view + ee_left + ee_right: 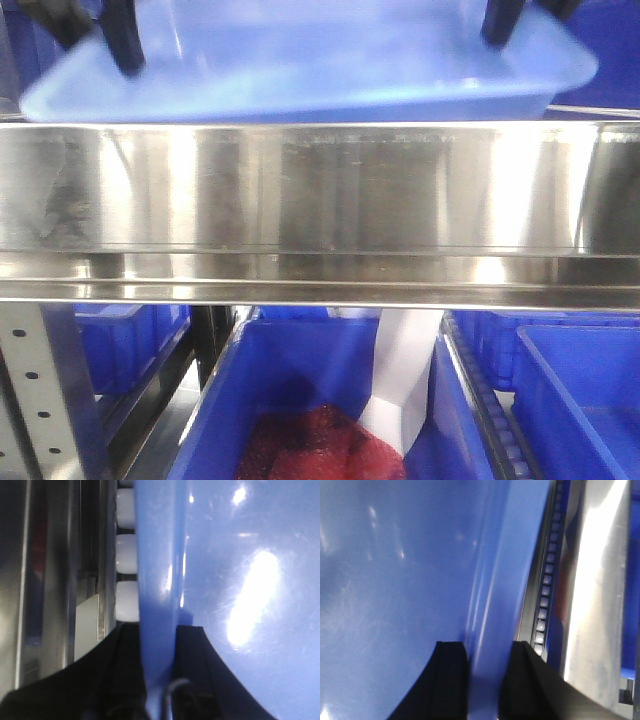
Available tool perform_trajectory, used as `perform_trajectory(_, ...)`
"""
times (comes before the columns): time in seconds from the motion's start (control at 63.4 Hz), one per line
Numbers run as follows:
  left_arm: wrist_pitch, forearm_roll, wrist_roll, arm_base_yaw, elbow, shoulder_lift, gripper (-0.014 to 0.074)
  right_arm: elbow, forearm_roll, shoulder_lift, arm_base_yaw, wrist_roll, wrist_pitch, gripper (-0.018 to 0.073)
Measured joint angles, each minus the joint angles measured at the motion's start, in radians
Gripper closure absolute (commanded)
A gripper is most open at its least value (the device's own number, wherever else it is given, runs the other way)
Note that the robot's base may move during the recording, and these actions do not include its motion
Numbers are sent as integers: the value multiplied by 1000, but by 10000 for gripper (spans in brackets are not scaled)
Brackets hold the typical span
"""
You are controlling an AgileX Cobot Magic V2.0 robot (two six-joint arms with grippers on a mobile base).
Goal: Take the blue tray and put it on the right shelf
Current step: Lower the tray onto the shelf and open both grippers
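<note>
The blue tray (pixel 320 70) shows above the top of the right shelf's shiny steel front rail. Whether it rests on the shelf cannot be told. The left gripper (pixel 159 630) pinches the tray's left rim between its jaws, and the right gripper (pixel 487 647) clamps the right rim likewise. Deep blue bins (pixel 290 370) stand below.

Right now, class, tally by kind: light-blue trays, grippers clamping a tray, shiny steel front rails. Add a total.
Trays: 1, the blue tray
Grippers: 2, left gripper, right gripper
Rails: 1, on the right shelf
Total: 4
</note>
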Motion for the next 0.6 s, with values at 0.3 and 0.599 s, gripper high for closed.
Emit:
perform_trajectory(0.3, -18, 27, 17, 0, 0, 16, 192, -2, -8, 12, 0, -16, -7, -86)
perform_trajectory(0.599, -20, 34, 34, 0, -16, 16, 92, -6, -14, 3, -1, -21, -8, -39)
